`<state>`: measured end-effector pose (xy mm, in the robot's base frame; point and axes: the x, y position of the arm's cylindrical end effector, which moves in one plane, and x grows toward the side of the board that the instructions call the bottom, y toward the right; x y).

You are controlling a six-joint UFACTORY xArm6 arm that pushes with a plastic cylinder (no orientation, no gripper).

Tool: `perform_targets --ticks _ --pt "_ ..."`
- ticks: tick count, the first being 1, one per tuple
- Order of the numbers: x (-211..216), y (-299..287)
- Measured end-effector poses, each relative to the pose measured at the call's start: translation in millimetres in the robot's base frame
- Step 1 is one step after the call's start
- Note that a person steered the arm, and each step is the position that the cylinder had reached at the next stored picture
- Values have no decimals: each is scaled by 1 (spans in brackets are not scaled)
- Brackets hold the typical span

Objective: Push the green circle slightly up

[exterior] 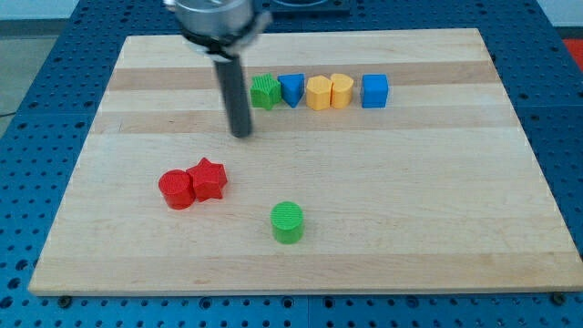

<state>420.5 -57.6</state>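
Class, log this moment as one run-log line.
tip: my tip left of green star block | target: green circle block untouched, toward the view's bottom | contact: none

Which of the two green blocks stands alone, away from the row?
The green circle, near the view's bottom. The other green block begins the row at the view's top, close to my tip.
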Motion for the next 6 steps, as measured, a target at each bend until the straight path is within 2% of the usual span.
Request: perform_targets --ticks 1,2,3,4,6 --pt "37 95" --pt "108 163" --pt "181 150" --pt "184 101" --pt "137 10"
